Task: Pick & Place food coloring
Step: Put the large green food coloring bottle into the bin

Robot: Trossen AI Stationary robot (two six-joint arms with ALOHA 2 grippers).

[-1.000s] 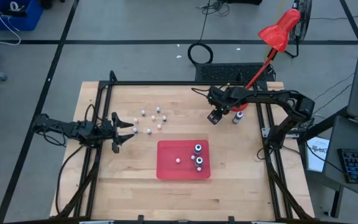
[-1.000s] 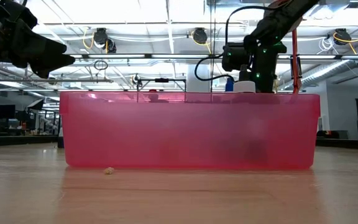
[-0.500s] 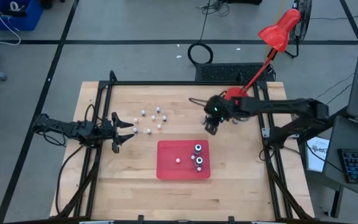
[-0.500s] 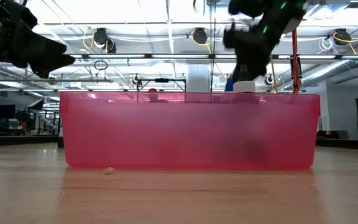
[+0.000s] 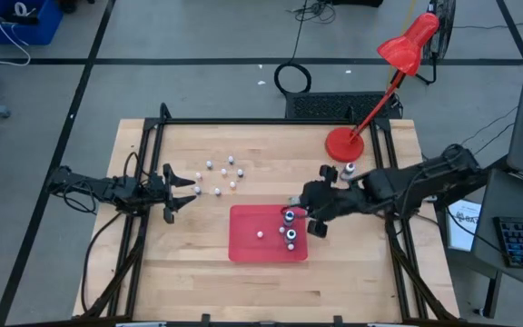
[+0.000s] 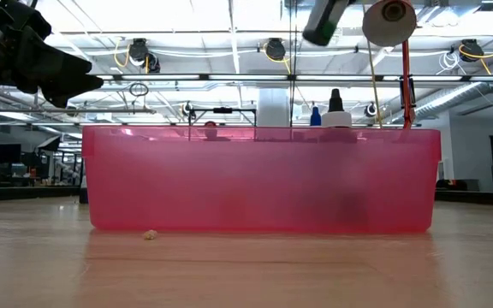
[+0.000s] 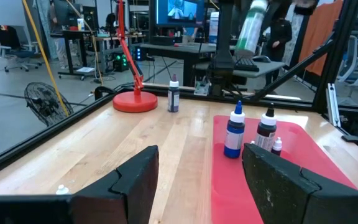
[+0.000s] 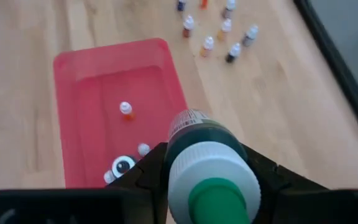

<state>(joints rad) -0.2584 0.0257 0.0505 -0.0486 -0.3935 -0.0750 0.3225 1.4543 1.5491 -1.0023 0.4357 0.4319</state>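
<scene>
My right gripper (image 5: 305, 211) hangs over the right end of the red tray (image 5: 248, 241), shut on a green food coloring bottle (image 8: 207, 158) with a white cap; the left wrist view shows this bottle (image 7: 251, 30) high above the tray. In the tray stand a blue bottle (image 7: 234, 132), a dark bottle (image 7: 266, 129) and three tiny ones (image 7: 277, 146). Several tiny bottles (image 5: 222, 175) stand on the table at the far left. Beside them my left gripper (image 5: 187, 189) rests level and open, touching nothing. My right gripper pinches the green bottle between its two fingers (image 8: 146, 177), one on each side of the body (image 8: 185, 127) just below the white cap. The bottle lies along the fingers, cap toward the wrist, tilted, bottom slanting down. It is lifted clear above the tray.
A red desk lamp's base (image 5: 343, 143) stands at the far right of the table, with one more bottle (image 5: 349, 170) beside it. Black frame rails (image 5: 143, 182) run along the left, right and far sides. Bare wood lies near the front edge.
My right gripper has swung from beside the lamp base toward the table's near edge, ending over the tray's right end. It has risen, out of the top of the low view, and rolled. The left arm has kept still.
</scene>
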